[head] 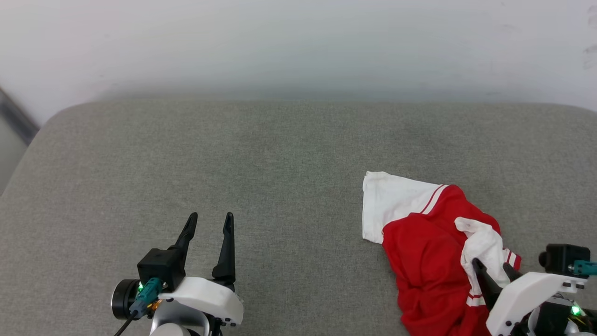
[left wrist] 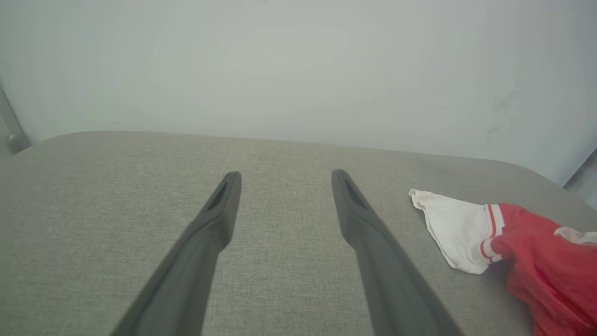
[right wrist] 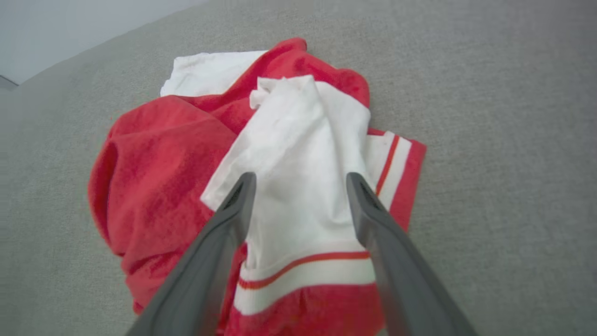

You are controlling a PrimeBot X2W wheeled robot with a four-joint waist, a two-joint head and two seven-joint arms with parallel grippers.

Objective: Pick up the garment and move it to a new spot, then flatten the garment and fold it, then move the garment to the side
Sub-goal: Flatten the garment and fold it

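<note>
The shirt (head: 429, 242) lies crumpled on the gray surface (head: 280, 154), toward its near right. The right end effector (right wrist: 301, 179) is the nearer one. It is spread open and grips nothing, its fingers straddling the white sleeve (right wrist: 298, 140) on top of the heap. The left end effector (head: 210, 217), also open and empty, sits well apart to the shirt's left.

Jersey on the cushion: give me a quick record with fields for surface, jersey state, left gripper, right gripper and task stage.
surface: grey cushion
jersey: crumpled heap at the cushion's near right
left gripper: open, over bare cushion, apart from jersey
right gripper: open, fingers astride a white sleeve atop the heap
task stage: not yet flattened or folded
</note>
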